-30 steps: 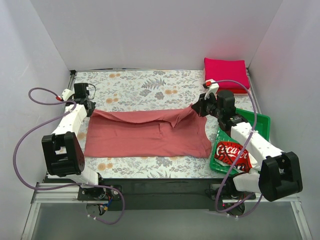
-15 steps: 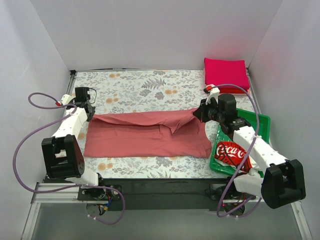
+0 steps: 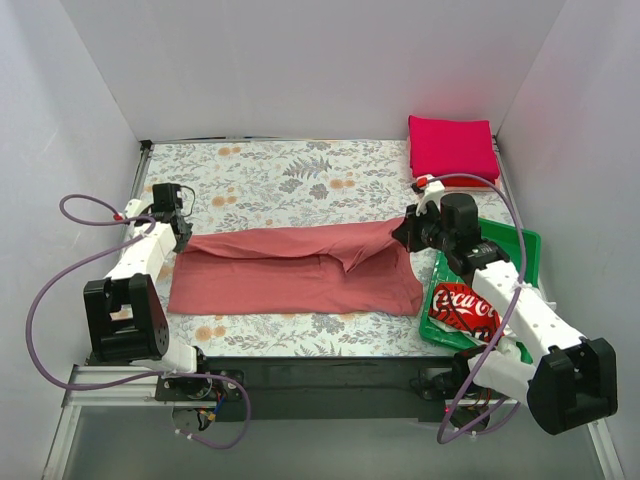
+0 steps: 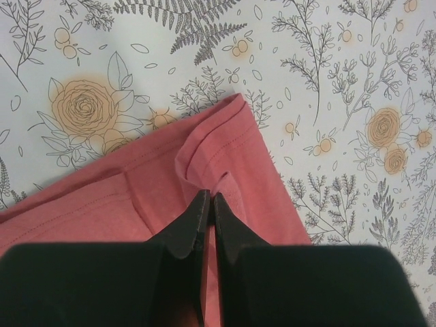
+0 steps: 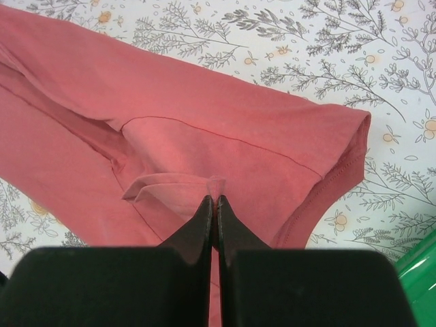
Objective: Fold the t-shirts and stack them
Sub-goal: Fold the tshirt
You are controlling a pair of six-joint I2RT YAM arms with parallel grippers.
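Observation:
A dusty salmon-red t-shirt (image 3: 290, 272) lies spread across the middle of the floral table, its far edge lifted and folded toward the front. My left gripper (image 3: 184, 238) is shut on its far left corner (image 4: 204, 170). My right gripper (image 3: 400, 232) is shut on a pinch of cloth at its far right edge (image 5: 216, 184), near the sleeve (image 5: 340, 157). A folded magenta t-shirt (image 3: 452, 146) lies at the far right corner. A red t-shirt with white Coca-Cola lettering (image 3: 462, 308) sits crumpled in the green tray (image 3: 520, 248).
The green tray stands at the right, partly under my right arm; its corner shows in the right wrist view (image 5: 422, 262). White walls enclose the table on three sides. Purple cables loop beside both arms.
Both grippers have carried the shirt's far edge toward the front, and the lifted fold has come down lower and flatter. The right arm has shifted slightly toward the front.

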